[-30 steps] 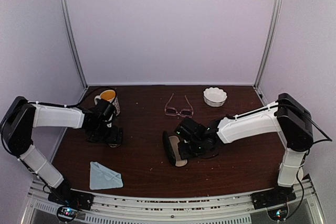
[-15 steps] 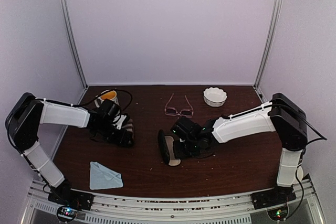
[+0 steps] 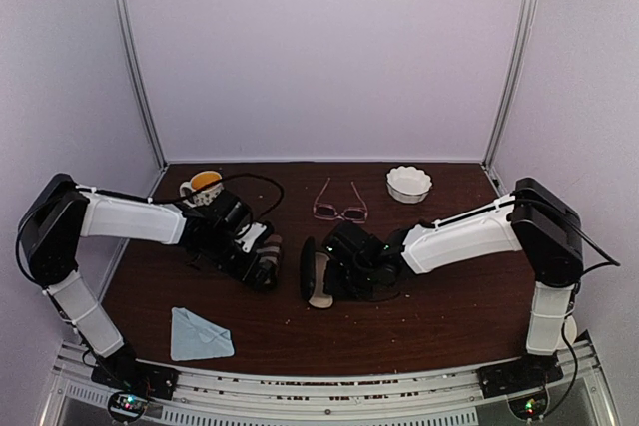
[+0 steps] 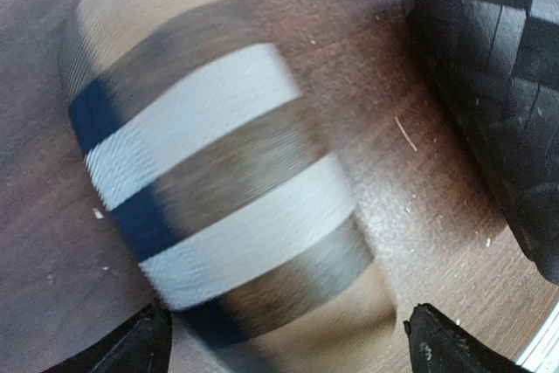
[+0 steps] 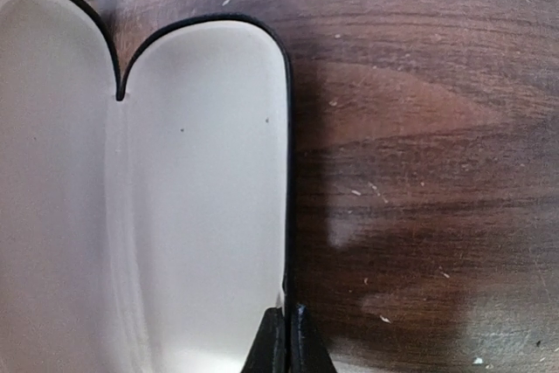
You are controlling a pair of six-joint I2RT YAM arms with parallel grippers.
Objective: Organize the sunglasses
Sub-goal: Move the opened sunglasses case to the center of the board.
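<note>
While the open black oblong case with cream lining (image 5: 201, 198) is pinched at its rim by the clenched right hand (image 5: 286, 338), the left hand (image 4: 288, 351) is released, its fingers (image 4: 131, 351) spread either side of the tan striped oblong case (image 4: 218, 181). Thin pink-framed dark-lens sunglasses (image 3: 339, 209) are laid, arms unfolded, on the dark wooden worktop (image 3: 449, 306), just far of both cases.
</note>
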